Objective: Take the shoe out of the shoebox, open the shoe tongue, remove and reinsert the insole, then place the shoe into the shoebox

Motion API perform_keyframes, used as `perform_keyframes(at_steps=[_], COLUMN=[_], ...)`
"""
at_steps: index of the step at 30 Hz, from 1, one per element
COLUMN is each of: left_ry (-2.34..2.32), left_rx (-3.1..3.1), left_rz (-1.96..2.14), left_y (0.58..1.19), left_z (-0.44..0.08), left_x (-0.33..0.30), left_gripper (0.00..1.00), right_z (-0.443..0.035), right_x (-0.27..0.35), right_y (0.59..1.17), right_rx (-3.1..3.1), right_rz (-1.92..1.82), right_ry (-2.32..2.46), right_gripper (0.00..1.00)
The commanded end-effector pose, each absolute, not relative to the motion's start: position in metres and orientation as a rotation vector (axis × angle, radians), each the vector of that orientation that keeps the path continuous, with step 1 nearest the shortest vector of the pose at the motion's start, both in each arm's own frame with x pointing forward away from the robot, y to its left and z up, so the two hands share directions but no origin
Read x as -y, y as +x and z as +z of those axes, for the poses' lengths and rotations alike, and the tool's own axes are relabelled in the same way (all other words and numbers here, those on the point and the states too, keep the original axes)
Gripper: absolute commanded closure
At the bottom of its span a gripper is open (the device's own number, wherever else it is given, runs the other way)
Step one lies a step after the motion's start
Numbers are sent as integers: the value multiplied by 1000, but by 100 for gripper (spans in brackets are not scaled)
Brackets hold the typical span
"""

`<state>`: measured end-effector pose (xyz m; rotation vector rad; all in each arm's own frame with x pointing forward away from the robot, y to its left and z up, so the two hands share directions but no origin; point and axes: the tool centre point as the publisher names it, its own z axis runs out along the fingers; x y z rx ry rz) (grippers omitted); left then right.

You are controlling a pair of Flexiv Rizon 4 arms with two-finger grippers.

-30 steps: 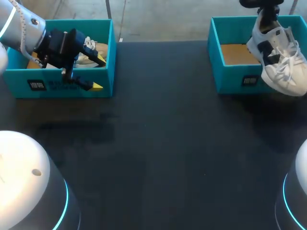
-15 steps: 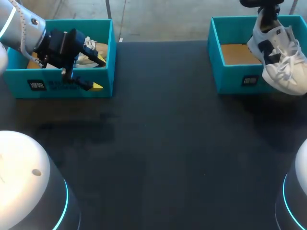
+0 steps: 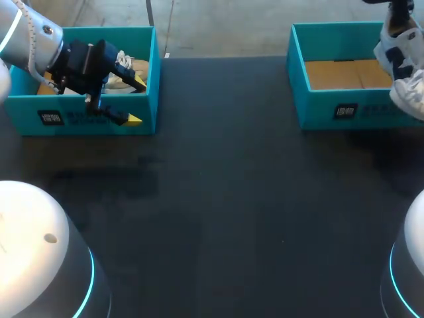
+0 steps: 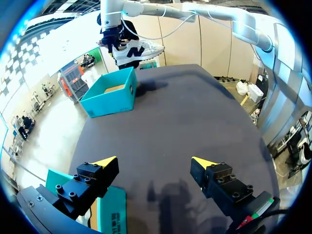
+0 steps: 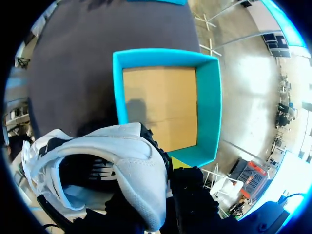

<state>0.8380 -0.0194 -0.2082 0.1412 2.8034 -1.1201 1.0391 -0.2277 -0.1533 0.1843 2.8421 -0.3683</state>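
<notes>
Dark counter (image 3: 232, 199) carries 2 teal shoeboxes: L box (image 3: 150, 73) w/ a pale shoe (image 3: 126, 69) inside, R box (image 3: 331, 109) showing bare cardboard floor. L claw (image 3: 138, 101) hangs open over L box's front wall. R claw (image 5: 165, 166) grips the white shoe (image 3: 403, 73) by its heel, aloft above R box's right end.

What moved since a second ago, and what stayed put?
The right arm carried the shoe rightward, away from the right box's front wall. The left gripper stayed open at the left box; both boxes kept still.
</notes>
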Motion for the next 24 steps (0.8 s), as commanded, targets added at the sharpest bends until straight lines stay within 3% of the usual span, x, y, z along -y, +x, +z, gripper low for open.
perform_keyframes(at_steps=[1, 17, 24], left_ry=[142, 142, 142], left_rx=[-2805, -2805, -2805], left_rz=[-1116, -1116, -1116], left_y=[838, 838, 838], left_z=[-208, -208, -208], left_x=[19, 19, 19], left_gripper=[0, 0, 0], right_z=[-164, -177, -182], right_x=[254, 311, 324], right_y=[1050, 1051, 1046], right_rx=[-2861, -2867, -2820], right_rz=[-349, -464, -393], right_ry=[195, 321, 796], right_gripper=[100, 100, 100])
